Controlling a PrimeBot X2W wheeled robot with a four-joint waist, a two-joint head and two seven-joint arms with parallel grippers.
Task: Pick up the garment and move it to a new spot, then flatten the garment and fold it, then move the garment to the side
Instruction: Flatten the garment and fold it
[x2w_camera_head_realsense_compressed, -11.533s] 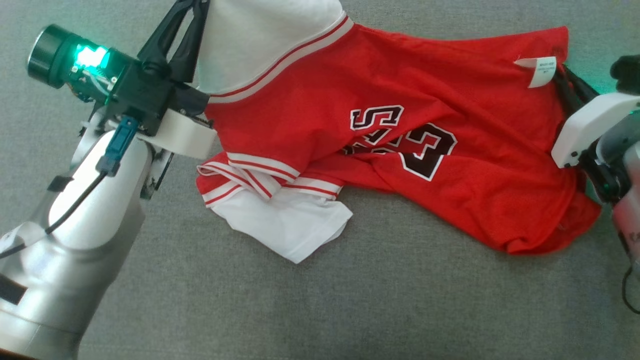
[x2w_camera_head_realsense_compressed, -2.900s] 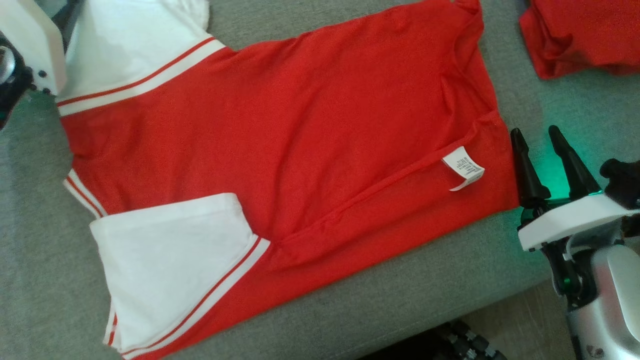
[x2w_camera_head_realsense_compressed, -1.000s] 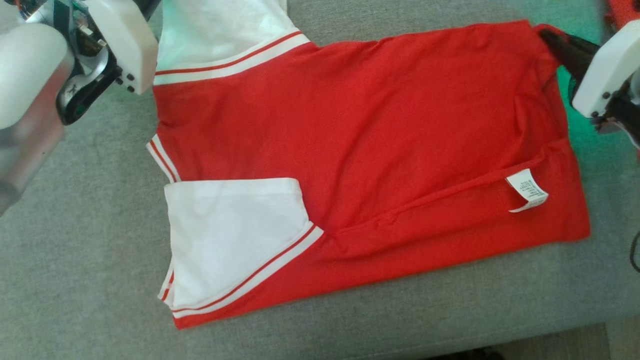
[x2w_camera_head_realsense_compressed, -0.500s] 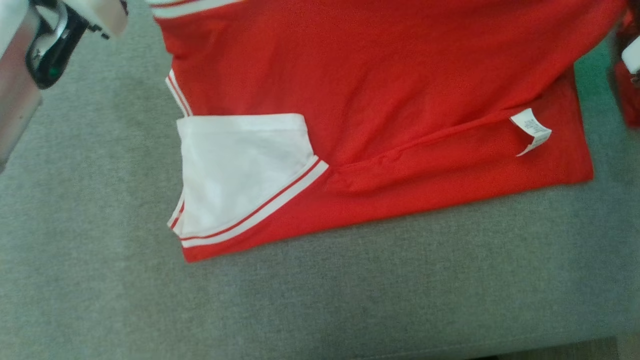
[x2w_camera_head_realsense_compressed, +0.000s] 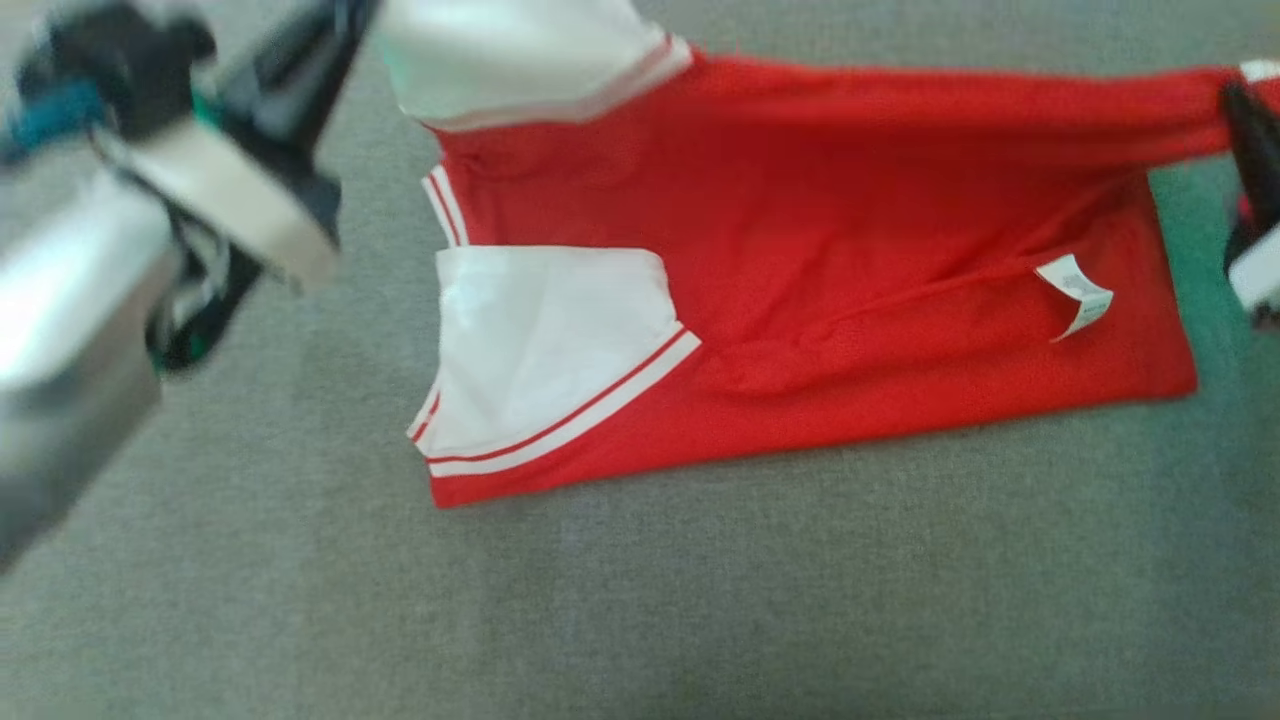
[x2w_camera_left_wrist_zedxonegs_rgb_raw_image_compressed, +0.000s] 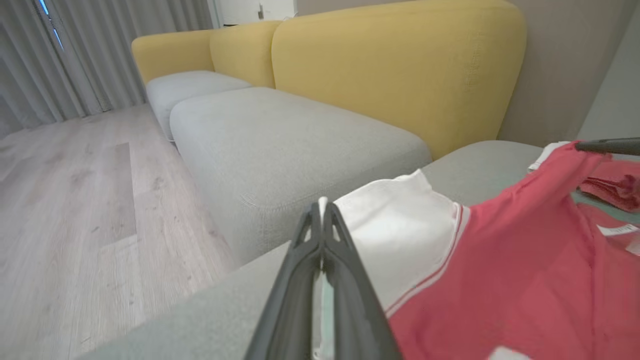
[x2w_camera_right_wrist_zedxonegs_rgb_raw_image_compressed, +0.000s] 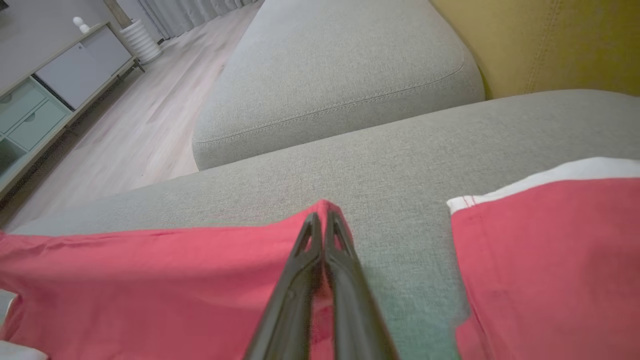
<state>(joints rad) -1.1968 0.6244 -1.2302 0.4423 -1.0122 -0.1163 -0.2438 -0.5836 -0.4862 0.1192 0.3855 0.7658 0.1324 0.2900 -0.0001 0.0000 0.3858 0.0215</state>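
The left wrist view adds a yellow backrest (x2w_camera_left_wrist_zedxonegs_rgb_raw_image_compressed: 395, 65) behind the garment (x2w_camera_head_realsense_compressed: 800, 250). The left gripper (x2w_camera_left_wrist_zedxonegs_rgb_raw_image_compressed: 322, 207) pinches its white sleeve, the right gripper (x2w_camera_right_wrist_zedxonegs_rgb_raw_image_compressed: 321, 217) its red corner, both held aloft.

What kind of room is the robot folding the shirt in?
Most likely a living room in a home. There is a yellow-backed sofa with grey seats, a pale wooden floor with long curtains beside it, and a low cabinet with drawers.
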